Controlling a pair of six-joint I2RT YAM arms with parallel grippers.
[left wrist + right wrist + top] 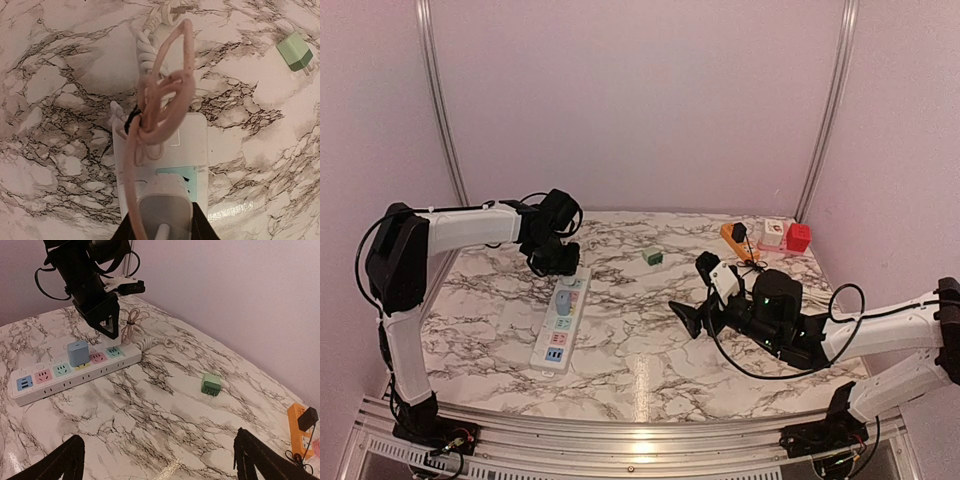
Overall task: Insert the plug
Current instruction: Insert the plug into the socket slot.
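My left gripper is shut on a white plug that trails a looped pink cable. The plug sits right over the teal socket at the cord end of the white power strip; whether its prongs are in is hidden. From the top view, the left gripper stands over the far end of the power strip. A blue plug is seated in the strip. My right gripper hangs open over bare marble, holding nothing.
A green plug lies loose on the marble between the arms, also the green plug. An orange device, a white-pink box and a red box sit at the back right. The strip's coiled white cord lies beyond it.
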